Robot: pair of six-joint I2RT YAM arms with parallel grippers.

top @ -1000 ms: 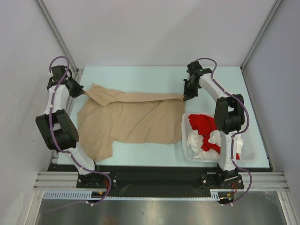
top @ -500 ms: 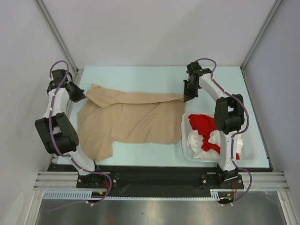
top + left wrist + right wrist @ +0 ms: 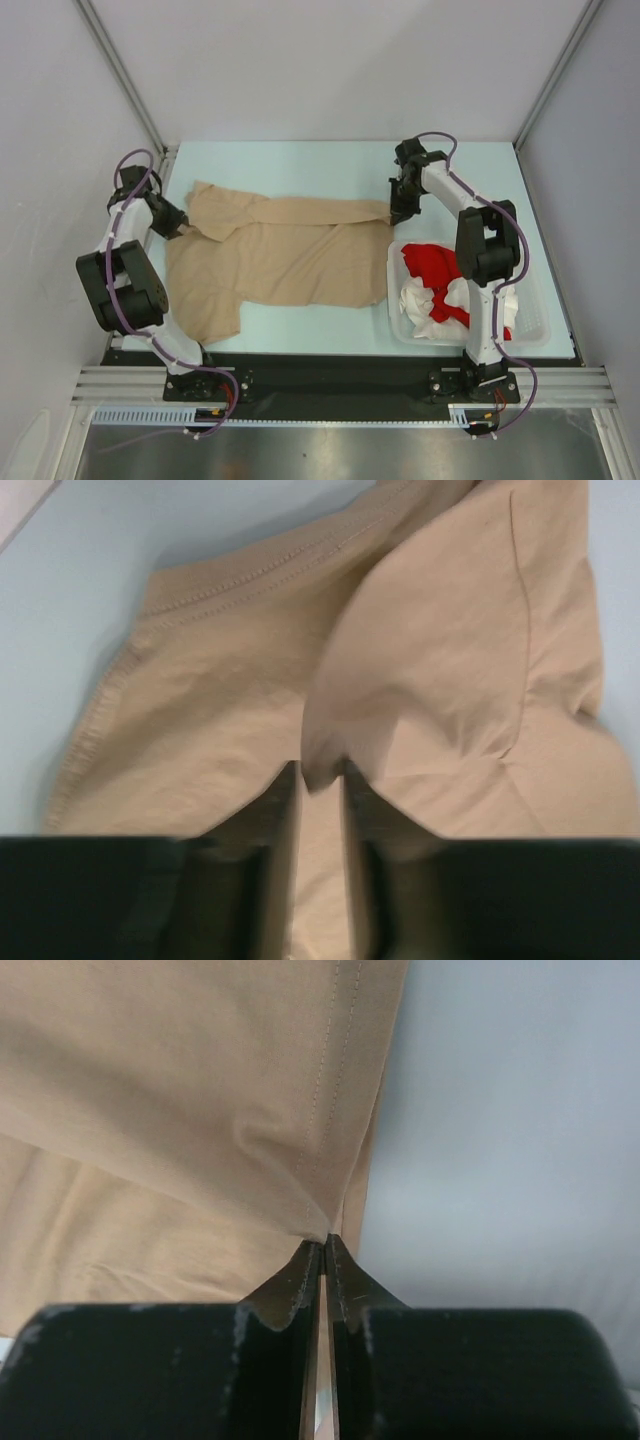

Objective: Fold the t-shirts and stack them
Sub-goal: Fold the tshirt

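Left gripper (image 3: 322,772): low over the left edge of the tabletop (image 3: 300,165), toward the far side. Its two fingers stand a narrow gap apart with a raised pinch of the beige t-shirt (image 3: 290,255) between the tips. Whether the pads press on that fold cannot be told from the wrist view. The fold sits in the shirt's far left part, beside a stitched hem. Right gripper (image 3: 323,1243): in the far half of the tabletop, right of centre, jaws closed to a sliver and clamped on the stitched hem at the shirt's far right corner, the cloth puckering toward the tips. The beige t-shirt lies spread between the two grippers, covering the left and middle of the tabletop. It is partly folded and creased, its far part turned over toward the near side as a rumpled band from one gripper to the other and a flap reaching toward the near edge at the left. Just beside its right edge a white lattice basket (image 3: 545,315) stands at the near right corner; contact between the two cannot be confirmed. In the basket lie a red t-shirt (image 3: 430,262) and a white t-shirt (image 3: 425,300), crumpled together, the red mostly toward the far side. The right arm passes above the basket.
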